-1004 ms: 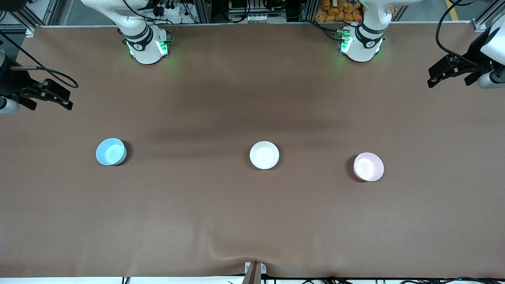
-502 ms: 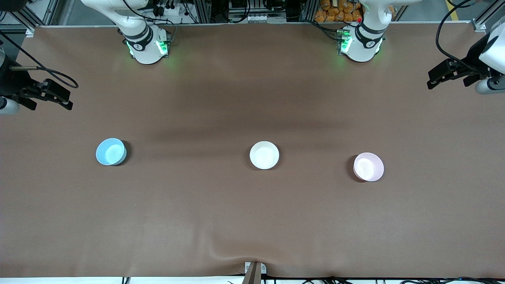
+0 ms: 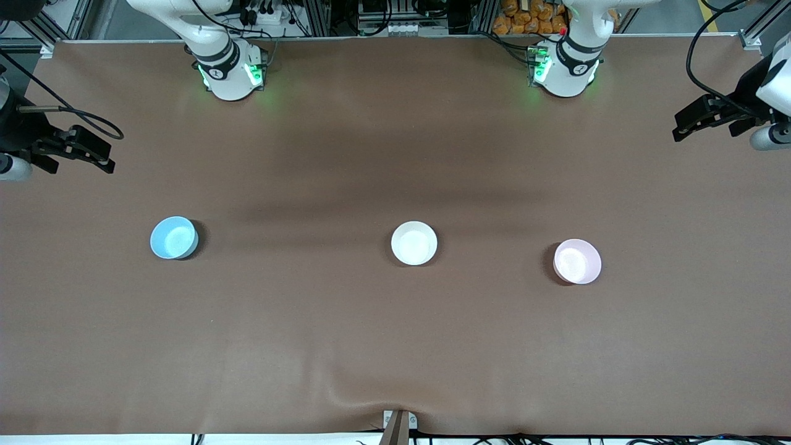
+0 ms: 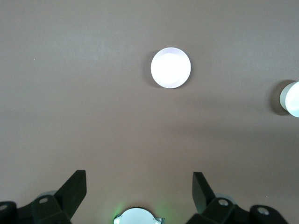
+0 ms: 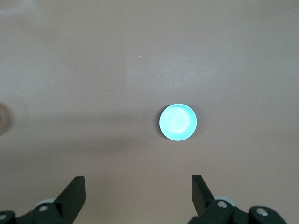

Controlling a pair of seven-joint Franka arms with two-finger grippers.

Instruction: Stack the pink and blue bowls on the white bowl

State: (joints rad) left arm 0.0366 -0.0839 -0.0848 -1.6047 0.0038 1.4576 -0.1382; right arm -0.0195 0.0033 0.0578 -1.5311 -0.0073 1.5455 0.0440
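Three small bowls stand apart in a row on the brown table. The white bowl (image 3: 414,243) is in the middle. The blue bowl (image 3: 174,237) is toward the right arm's end and the pink bowl (image 3: 577,261) toward the left arm's end. My right gripper (image 3: 81,162) hangs open and empty high over the table's edge at the right arm's end. The right wrist view shows the blue bowl (image 5: 178,122) far below my right gripper (image 5: 138,186). My left gripper (image 3: 704,128) is open and empty high over the left arm's end. My left gripper (image 4: 138,184) sees the pink bowl (image 4: 170,67) and the white bowl (image 4: 292,99).
The brown table cover (image 3: 395,346) has a small wrinkle at the edge nearest the front camera, by a metal bracket (image 3: 398,423). The arms' white bases (image 3: 232,71) stand along the farthest edge. Cables hang by both grippers.
My left gripper has shifted slightly at the left arm's end of the table. My right gripper and the three bowls have stayed where they were.
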